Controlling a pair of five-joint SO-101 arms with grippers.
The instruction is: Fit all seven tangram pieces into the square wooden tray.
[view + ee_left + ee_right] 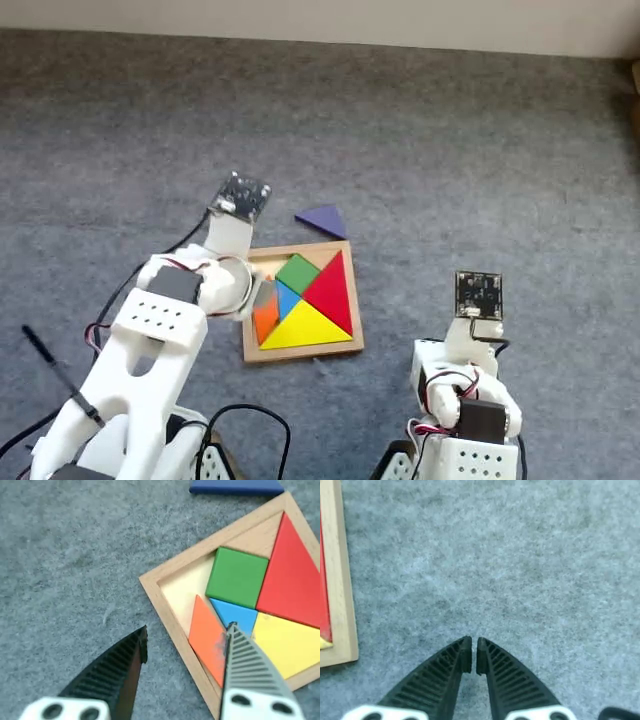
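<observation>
Purple triangle (pixel 324 221) beside tray (pixel 300 352), long edge facing tray

It looks like a robotics lab or hobby workspace: a bench (pixel 480 130) covered in grey carpet-like felt, a white arm (pixel 150 345) at lower left and a second arm (pixel 465 410) at lower right, with bare circuit boards (pixel 478 293) and loose cables (pixel 245 406).
</observation>
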